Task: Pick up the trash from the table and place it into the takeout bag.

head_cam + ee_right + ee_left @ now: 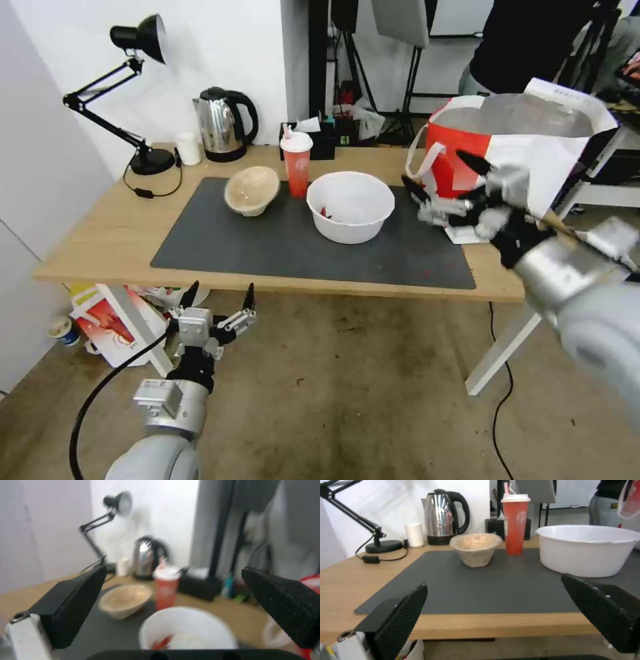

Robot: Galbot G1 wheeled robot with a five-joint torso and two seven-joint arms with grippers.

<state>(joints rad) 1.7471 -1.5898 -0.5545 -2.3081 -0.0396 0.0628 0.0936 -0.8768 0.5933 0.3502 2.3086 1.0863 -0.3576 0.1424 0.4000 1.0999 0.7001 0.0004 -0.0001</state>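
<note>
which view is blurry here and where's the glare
Right wrist view: soft throughout, the red cup with white lid and steel kettle smeared. Head view: the right gripper and its arm are streaked, the table things crisp. Left wrist view: sharp, with bright reflections on the kettle.

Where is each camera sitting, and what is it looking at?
Head view: high up, looking down at the table; both arms show, left tool low, right tool by the takeout bag.
Left wrist view: below the table edge, facing the tan pulp bowl.
Right wrist view: above the white bowl.
All share the red cup.
</note>
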